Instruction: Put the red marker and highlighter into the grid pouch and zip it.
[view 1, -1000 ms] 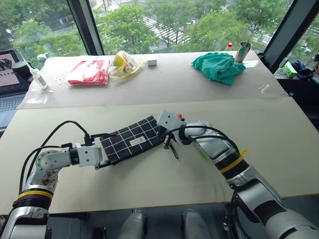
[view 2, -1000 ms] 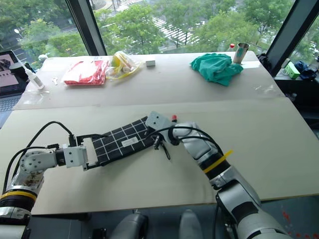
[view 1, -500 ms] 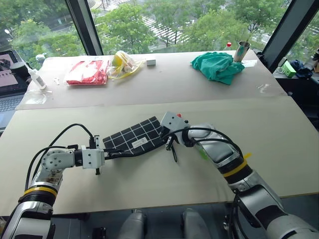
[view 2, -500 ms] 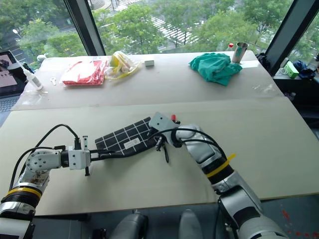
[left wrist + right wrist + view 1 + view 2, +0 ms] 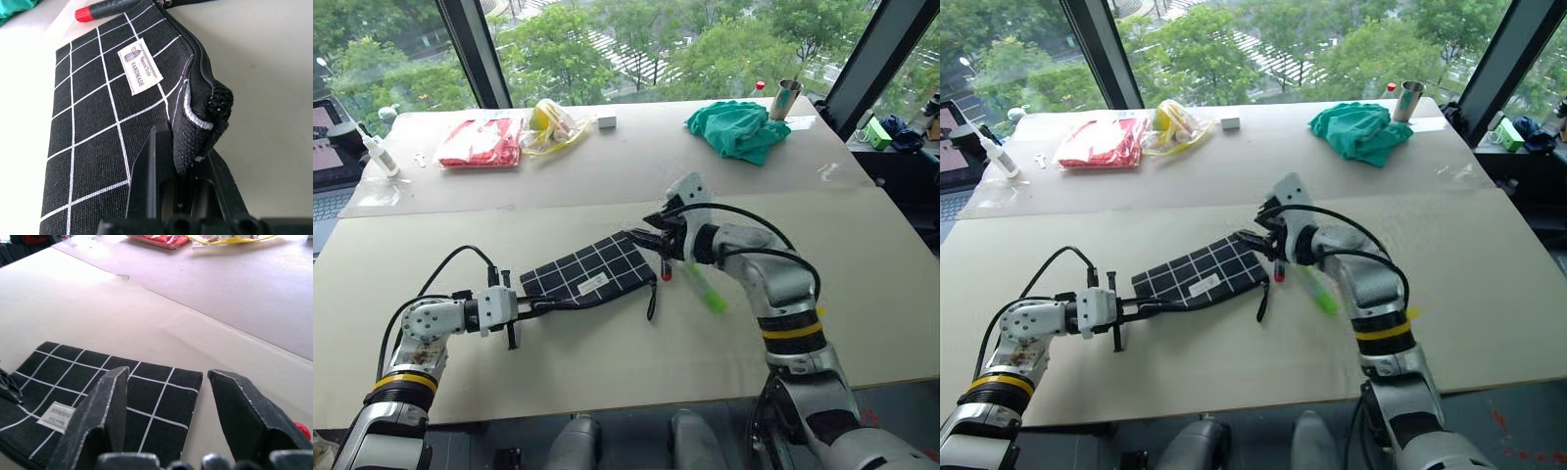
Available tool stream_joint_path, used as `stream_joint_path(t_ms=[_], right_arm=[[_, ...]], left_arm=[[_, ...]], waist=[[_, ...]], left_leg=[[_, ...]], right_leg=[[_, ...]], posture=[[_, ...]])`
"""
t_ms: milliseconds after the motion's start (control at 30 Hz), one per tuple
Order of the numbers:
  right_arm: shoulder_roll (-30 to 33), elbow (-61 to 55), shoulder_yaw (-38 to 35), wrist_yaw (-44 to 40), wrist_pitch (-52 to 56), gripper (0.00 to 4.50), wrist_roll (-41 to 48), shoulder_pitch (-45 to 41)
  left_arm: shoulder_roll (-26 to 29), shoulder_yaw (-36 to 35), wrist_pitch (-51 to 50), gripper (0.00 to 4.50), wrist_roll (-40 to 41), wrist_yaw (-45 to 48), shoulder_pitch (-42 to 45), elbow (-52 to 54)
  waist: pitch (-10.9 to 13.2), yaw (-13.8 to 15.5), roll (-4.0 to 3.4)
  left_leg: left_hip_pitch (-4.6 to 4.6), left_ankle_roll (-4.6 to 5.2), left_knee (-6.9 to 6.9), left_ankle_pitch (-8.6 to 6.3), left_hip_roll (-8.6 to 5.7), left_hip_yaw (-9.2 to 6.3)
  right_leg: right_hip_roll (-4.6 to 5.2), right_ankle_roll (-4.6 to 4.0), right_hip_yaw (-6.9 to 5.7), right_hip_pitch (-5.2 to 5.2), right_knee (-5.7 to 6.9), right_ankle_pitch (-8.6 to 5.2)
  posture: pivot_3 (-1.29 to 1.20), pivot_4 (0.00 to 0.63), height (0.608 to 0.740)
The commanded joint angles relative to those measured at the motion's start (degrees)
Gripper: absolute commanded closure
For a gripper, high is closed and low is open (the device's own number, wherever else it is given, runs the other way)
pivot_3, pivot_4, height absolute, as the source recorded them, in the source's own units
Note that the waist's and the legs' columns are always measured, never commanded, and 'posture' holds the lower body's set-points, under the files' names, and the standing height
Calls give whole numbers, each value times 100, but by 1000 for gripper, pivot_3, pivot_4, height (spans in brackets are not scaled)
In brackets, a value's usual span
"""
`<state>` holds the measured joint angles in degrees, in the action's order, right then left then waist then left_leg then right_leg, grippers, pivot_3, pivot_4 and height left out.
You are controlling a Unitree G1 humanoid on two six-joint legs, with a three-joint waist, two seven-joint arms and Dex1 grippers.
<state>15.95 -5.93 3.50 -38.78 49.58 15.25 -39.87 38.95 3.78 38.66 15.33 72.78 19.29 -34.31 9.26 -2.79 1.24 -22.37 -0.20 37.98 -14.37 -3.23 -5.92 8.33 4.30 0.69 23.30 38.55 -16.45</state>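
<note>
Marker and highlighter out, beside pouch's far end.
Right gripper (image 5: pixel 646 238) open, nearest red marker (image 5: pixel 666 272) and highlighter (image 5: pixel 702 287); left gripper (image 5: pixel 188 147) clamps grid pouch (image 5: pixel 590 271) corner.

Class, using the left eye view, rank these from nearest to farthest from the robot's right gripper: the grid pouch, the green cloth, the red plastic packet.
1. The grid pouch, just below and left of the right gripper.
2. The green cloth, at the table's far side, to the right.
3. The red plastic packet, at the far side, well to the left.
</note>
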Motion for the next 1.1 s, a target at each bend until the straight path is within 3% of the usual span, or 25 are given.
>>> stream_joint_path(t_ms=[33, 67, 233, 533, 733, 1100], right_arm=[[586, -1076, -786, -126, 1101, 292, 787, 297], [686, -1158, -1012, -77, 1412, 65, 954, 363], [1170, -1605, -1360, 52, 2115, 65, 1384, 677], [919, -1655, -454, 522, 2040, 65, 1300, 683], [1028, -1672, -218, 553, 1934, 65, 1319, 784], [659, -995, 280, 755, 1348, 65, 1036, 537]], left_arm=[[-84, -305, -415, 4500, 414, -120, -174, 417], [-167, -437, -710, 4500, 684, -216, -200, 644], [-290, -773, -1711, 4500, 1258, -377, -476, 1548], [-317, -777, -1981, 4500, 1075, -322, -824, 2016], [-398, -805, -2012, 4500, 1072, -360, -786, 2057], [-528, -791, -2047, 4500, 1010, -390, -778, 2139]], waist=[[0, 19, 0], [0, 28, 0], [1, 22, 1], [1, -33, 1], [1, 64, 1], [1, 28, 1]], left_leg=[[-2, 1, 0, -1, -1, 0], [-3, 2, 0, -1, -1, 0], [-4, 3, 3, -2, 1, -1], [7, 7, -5, -4, 2, 3], [4, 6, -2, -3, -5, 3], [4, 6, -2, -3, -3, 3]], right_leg=[[0, 0, 1, -1, 0, 0], [0, 0, 0, -4, -3, 0], [0, 0, 1, -4, -7, 0], [-3, 0, 7, -1, -6, 0], [2, 0, 8, -7, -22, 0], [1, 0, 7, -4, -20, 0]], posture=[[0, 150, 740], [0, 150, 740], [0, 150, 740], [0, 150, 740], [0, 150, 740], [0, 150, 740]])
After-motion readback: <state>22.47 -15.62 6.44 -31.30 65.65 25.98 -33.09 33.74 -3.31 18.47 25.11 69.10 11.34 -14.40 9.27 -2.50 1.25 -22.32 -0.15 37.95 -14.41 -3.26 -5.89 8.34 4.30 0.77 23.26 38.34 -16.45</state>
